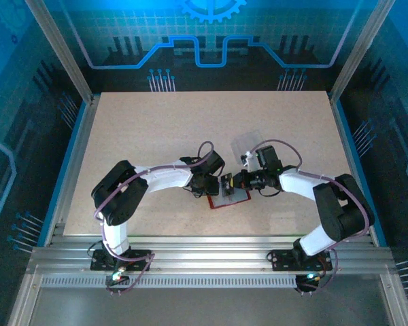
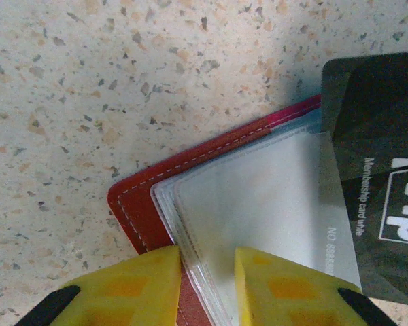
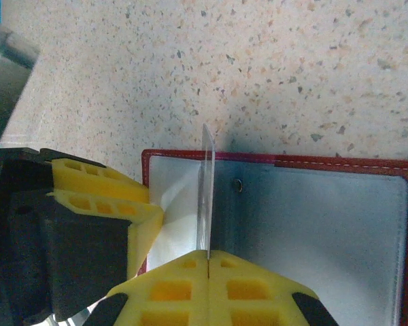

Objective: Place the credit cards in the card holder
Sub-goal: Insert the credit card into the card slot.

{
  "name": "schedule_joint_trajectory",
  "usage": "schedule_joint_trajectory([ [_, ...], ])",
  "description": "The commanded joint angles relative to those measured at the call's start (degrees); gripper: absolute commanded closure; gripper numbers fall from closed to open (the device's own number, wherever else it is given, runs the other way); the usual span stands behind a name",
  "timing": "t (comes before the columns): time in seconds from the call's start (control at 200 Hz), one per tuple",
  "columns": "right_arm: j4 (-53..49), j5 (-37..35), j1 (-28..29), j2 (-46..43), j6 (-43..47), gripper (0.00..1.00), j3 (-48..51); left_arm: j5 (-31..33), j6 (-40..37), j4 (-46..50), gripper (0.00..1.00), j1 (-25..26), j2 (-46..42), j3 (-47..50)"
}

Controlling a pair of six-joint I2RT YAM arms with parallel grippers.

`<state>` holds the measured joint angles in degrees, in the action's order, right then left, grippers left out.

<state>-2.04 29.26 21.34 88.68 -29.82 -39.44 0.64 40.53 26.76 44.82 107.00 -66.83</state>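
The dark-red card holder point(image 1: 230, 199) lies open on the table between both arms, its greyish clear pockets point(image 3: 326, 231) facing up. My right gripper point(image 3: 209, 261) is shut on a thin black credit card point(image 3: 207, 197). The card stands on edge over the holder's fold, beside a small snap stud. In the left wrist view this card point(image 2: 367, 176) carries white "VIP Membership" print and overlaps the pocket leaves. My left gripper point(image 2: 207, 272) is open by a narrow gap, its yellow fingers point(image 3: 102, 197) at the holder's left corner point(image 2: 132, 204), with the layered pocket edges between them.
A clear plastic tray point(image 1: 248, 141) lies flat on the table just behind the right gripper point(image 1: 236, 182). The speckled tabletop point(image 1: 156, 129) stretches bare to the back and left. Metal rails point(image 1: 204, 261) run along the near edge.
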Motion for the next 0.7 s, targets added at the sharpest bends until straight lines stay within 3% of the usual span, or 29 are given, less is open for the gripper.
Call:
schedule_joint_trajectory([
  [0.0,-2.10,1.59,0.71,0.16,0.46,1.00,0.04,0.56,0.68,1.64,0.72,0.42,2.51,1.54],
  [0.28,-12.51,0.98,0.81,-0.59,3.91,1.00,-2.11,0.12,0.86,0.92,0.72,0.36,2.34,2.16],
  [0.695,-12.55,3.09,2.99,5.25,4.42,1.00,-5.67,-0.12,0.96,0.44,0.72,0.36,1.94,2.58],
])
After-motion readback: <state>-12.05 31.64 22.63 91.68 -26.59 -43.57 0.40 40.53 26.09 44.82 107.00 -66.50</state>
